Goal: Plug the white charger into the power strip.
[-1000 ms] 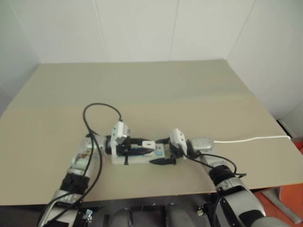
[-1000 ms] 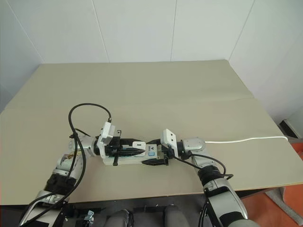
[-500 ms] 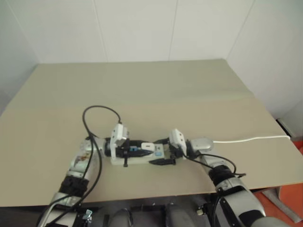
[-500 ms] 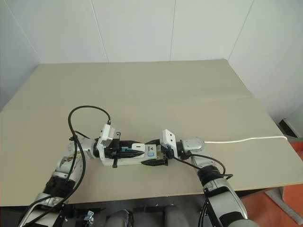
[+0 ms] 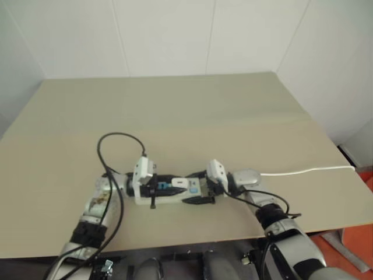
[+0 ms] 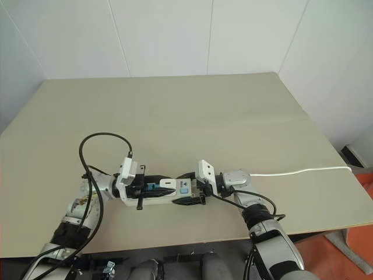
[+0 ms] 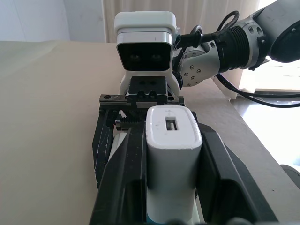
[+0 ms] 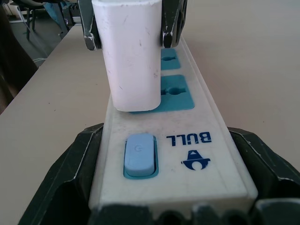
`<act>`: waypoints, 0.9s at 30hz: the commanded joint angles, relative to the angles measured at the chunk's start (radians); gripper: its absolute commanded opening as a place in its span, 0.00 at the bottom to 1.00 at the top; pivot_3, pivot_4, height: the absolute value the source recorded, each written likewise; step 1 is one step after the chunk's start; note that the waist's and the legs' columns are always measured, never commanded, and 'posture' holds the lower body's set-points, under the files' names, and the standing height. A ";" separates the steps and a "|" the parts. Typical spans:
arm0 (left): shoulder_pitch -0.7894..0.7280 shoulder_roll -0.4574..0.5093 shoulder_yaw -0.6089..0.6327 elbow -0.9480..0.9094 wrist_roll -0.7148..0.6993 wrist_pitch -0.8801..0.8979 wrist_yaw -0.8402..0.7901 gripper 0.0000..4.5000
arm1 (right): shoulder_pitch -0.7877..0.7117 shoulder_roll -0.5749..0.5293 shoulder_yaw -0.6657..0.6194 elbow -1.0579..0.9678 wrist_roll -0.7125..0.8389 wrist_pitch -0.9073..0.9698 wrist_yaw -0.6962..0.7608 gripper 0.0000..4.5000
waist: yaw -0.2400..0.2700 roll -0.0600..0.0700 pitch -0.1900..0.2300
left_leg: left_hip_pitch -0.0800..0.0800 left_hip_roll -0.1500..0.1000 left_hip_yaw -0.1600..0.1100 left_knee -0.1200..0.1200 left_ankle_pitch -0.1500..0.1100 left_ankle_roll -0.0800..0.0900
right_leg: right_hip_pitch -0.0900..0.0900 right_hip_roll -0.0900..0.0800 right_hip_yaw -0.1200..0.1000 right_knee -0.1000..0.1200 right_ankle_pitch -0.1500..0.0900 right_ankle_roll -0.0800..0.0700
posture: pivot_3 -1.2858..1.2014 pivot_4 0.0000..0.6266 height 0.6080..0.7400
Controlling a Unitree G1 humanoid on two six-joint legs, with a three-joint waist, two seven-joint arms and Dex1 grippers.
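currently left gripper (image 7: 171, 187) clamps white charger (image 8: 131, 51); right gripper (image 8: 164, 206) braces power strip (image 8: 197, 140). misaligned pins risk jamming against socket face.

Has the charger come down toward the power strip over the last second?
Yes. The charger, held by the left gripper, has dropped toward the power strip, now sitting against its socket face.

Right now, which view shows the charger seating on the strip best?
Right wrist view: the white charger stands on the power strip, its base at the socket nearest the switch, seen side-on. The left wrist view shows the charger's back end, its base hidden between the left tool's fingers. In the eye views it is small.
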 commanded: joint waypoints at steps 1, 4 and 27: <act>0.048 0.044 -0.017 0.053 0.045 0.009 -0.013 0.23 | 0.015 -0.018 0.020 0.026 -0.045 0.016 -0.007 0.77 | 0.000 0.000 0.000 | 0.000 0.000 0.000 0.000 0.000 0.000 | 0.000 0.000 0.000 0.000 0.000 0.000 | 0.52 0.24 1.00; 0.052 0.050 -0.018 0.062 0.047 0.007 -0.015 0.23 | 0.016 -0.017 0.021 0.025 -0.044 0.016 -0.008 0.77 | -0.002 0.000 -0.001 | 0.000 0.000 0.000 -0.001 0.000 0.000 | 0.000 0.000 0.000 0.000 0.000 0.000 | 0.52 0.24 1.00; 0.116 0.078 -0.016 0.104 0.055 -0.047 0.005 0.23 | 0.008 -0.019 0.025 0.031 -0.037 0.012 -0.013 0.77 | -0.006 0.006 -0.009 | 0.003 0.001 0.001 -0.006 0.000 0.000 | 0.001 0.001 0.001 -0.002 0.000 0.000 | 0.52 0.24 1.00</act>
